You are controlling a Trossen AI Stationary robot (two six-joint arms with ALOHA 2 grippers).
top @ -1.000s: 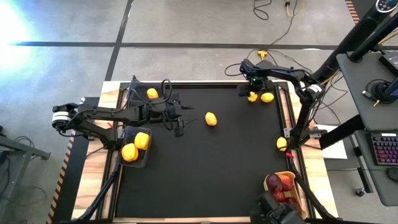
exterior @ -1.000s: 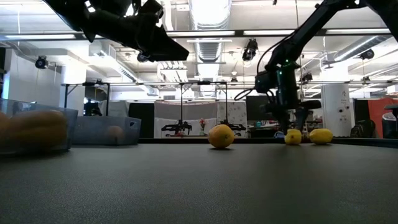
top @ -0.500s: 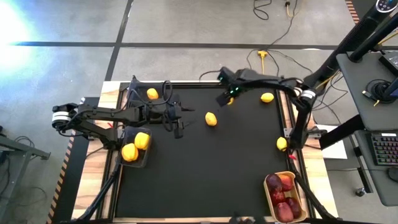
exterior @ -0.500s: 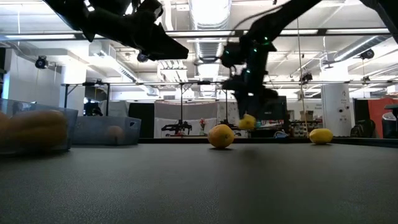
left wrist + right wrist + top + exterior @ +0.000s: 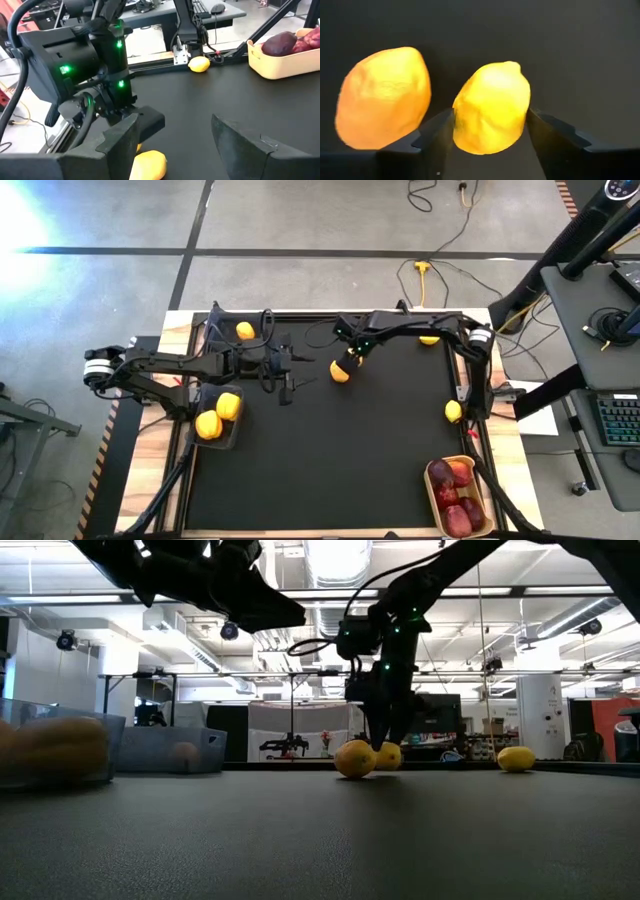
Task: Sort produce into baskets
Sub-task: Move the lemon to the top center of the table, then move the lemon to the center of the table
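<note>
My right gripper is shut on a yellow lemon low over the black mat, close beside an orange-yellow lemon at the table's middle; both lemons also show in the low view. My left gripper is open and empty, held above the mat just left of them. A dark bin at the left edge holds two yellow pieces. A second bin at the far left holds one yellow piece. The tan tray at the near right holds dark red fruits. My right gripper pinches the yellow lemon between its two fingers, which lie on its two opposite sides. The fingers come from above, pointing down. The lemon sits at mat level right next to the orange-yellow lemon; whether it rests on the mat I cannot tell.
One lemon lies at the far right, partly under the right arm. Another lemon lies at the right edge. The mat's near half is bare. Cables run over the floor beyond the table.
My right gripper has lifted the yellow lemon from the far right corner, carried it toward the table's left edge and a little nearer, then lowered it beside the orange-yellow lemon. The lemon next to its old place has stayed.
</note>
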